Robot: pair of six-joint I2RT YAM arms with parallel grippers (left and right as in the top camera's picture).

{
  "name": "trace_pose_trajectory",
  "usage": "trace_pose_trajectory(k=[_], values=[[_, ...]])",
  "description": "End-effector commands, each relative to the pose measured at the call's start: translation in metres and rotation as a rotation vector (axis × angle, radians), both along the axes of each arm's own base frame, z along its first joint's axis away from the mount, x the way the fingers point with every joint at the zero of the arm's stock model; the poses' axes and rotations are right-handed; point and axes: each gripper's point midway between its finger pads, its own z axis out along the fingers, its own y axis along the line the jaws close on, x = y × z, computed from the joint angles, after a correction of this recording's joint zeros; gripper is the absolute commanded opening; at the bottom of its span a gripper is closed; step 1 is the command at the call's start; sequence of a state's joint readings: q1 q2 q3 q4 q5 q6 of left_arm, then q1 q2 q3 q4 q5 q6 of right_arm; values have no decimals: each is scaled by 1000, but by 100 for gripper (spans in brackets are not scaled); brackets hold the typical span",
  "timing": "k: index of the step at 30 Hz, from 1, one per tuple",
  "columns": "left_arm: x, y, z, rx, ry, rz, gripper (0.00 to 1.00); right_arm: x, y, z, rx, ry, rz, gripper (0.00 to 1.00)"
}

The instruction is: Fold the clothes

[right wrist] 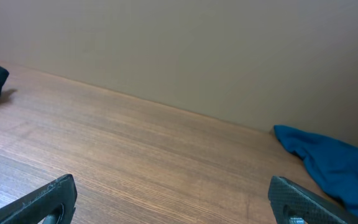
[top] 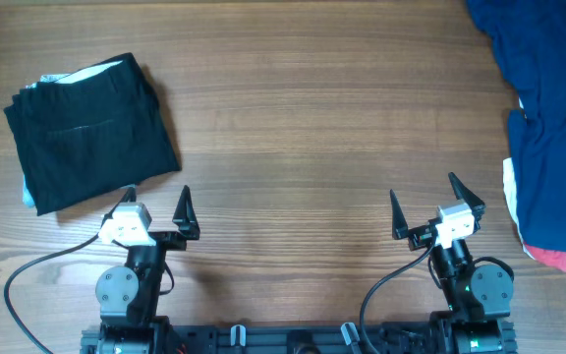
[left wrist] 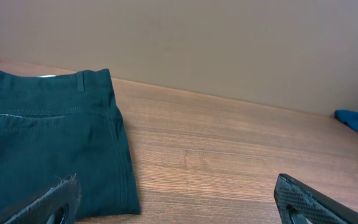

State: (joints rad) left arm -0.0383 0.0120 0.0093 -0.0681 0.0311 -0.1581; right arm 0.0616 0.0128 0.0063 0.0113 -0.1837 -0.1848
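Observation:
A folded black garment (top: 91, 133) lies at the table's left, with a white one (top: 79, 75) showing under its far edge. It also shows in the left wrist view (left wrist: 48, 143). A rumpled deep-blue shirt (top: 548, 108) lies heaped at the right edge, also seen in the right wrist view (right wrist: 331, 165). A bit of red cloth (top: 554, 258) and a strip of white (top: 508, 192) peek from under it. My left gripper (top: 158, 202) is open and empty, just near of the black garment. My right gripper (top: 430, 204) is open and empty, left of the blue heap.
The wooden table (top: 303, 128) stretches between the two piles. A plain beige wall (left wrist: 216, 43) stands behind its far edge. The arm bases and cables sit at the near edge.

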Motion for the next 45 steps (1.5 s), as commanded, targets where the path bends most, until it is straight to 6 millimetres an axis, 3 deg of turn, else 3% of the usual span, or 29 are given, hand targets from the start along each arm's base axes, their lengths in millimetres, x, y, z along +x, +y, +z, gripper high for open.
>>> trace_pose_trajectory(k=[1, 39, 45], values=[[0, -2, -2, 19, 4, -12, 100, -1, 2, 2, 2, -11, 15, 100], [0, -2, -2, 19, 4, -12, 100, -1, 2, 3, 4, -13, 17, 100], [-1, -6, 0, -65, 5, -26, 100, -2, 0, 3, 274, 80, 2, 100]])
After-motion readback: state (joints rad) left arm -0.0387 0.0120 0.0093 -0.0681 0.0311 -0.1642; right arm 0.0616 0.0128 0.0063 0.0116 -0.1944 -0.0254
